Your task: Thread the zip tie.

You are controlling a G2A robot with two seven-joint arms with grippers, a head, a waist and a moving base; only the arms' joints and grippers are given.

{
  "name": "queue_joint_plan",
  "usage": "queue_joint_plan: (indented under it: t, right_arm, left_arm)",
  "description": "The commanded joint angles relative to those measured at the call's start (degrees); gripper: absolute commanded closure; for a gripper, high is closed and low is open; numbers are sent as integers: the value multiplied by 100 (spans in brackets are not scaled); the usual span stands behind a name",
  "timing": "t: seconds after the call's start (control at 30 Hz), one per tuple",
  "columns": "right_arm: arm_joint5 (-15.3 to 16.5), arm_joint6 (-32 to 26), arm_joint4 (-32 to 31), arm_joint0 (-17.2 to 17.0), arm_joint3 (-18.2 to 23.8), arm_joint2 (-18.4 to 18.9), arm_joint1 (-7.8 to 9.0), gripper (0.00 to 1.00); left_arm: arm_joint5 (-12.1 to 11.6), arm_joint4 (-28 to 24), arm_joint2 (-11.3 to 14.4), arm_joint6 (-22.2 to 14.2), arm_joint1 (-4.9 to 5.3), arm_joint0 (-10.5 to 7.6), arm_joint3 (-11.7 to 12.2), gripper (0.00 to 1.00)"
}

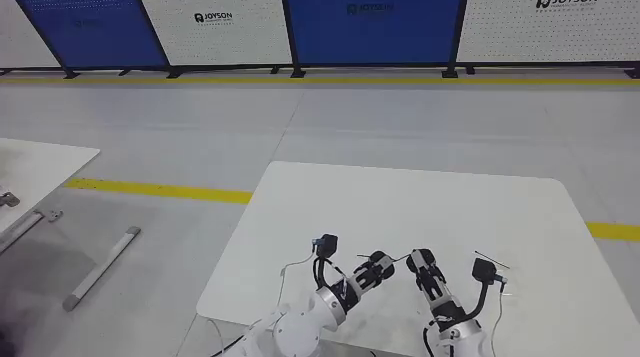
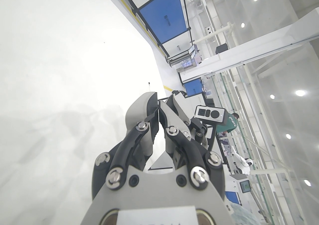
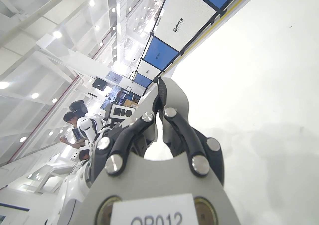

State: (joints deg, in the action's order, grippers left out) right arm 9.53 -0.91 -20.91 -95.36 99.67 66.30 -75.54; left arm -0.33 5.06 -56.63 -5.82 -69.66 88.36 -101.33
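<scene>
Edges: both end effectors work over the near strip of the worktop [image 1: 400,197], with its near edge close behind them. The left edge lies off to the left of the left end effector [image 2: 158,105]. The right edge is well apart from the right end effector [image 3: 159,87].
Open room: bare worktop runs ahead of both end effectors to the far edge. A broad bare stretch also lies to the right of the right end effector.
Left end effector: closed, with a thin black strip pinched between the pads and a short end sticking out sideways.
Right end effector: closed on the zip tie [image 3: 162,91]. The black strap runs up between the fingers and its end pokes just past the tips.
Zip tie position: held off the surface between the two end effectors, whose tips face each other and are near. In the top view a thin dark line bridges the gap.
Surface: plain white, with rounded corners.
Room: grey floor [image 1: 400,117] ahead, with a yellow line [image 1: 150,190] passing either side of the worktop. Blue and white partition panels [image 1: 370,7] stand at the back. A second table [image 1: 40,162] and a grey bar [image 1: 100,267] on the floor are well to the left of the left end effector.
Hard to make out: a thin dark sliver [image 1: 491,258] lies to the right of the right end effector, and I cannot tell whether it is a tie or a cable. Whether the strap tip sits inside the head cannot be told.
</scene>
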Motion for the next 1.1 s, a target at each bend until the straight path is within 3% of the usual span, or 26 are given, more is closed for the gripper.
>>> queue_joint_plan:
  t: [0.0,0.03,0.1,0.2,0.77,1.07]
  right_arm:
    - [20,22,9,-12,-1,9,0,100]
    - [27,41,9,-22,2,20,1,100]
    - [-10,100,-33,-42,14,27,1,100]
    - [-97,161,-103,-62,41,26,-1,100]
    - [-265,218,-180,-63,53,-24,-19,100]
    - [-257,164,-198,-70,88,-31,-20,100]
  left_arm:
    - [4,-13,-8,4,0,-1,-3,100]
    - [40,-6,-16,31,0,0,-2,100]
    - [73,24,-7,15,1,-6,-2,72]
    - [67,-14,-18,27,0,-3,0,69]
    - [-47,-143,-245,57,39,146,-105,100]
    - [-51,-147,-211,-64,42,133,-128,100]
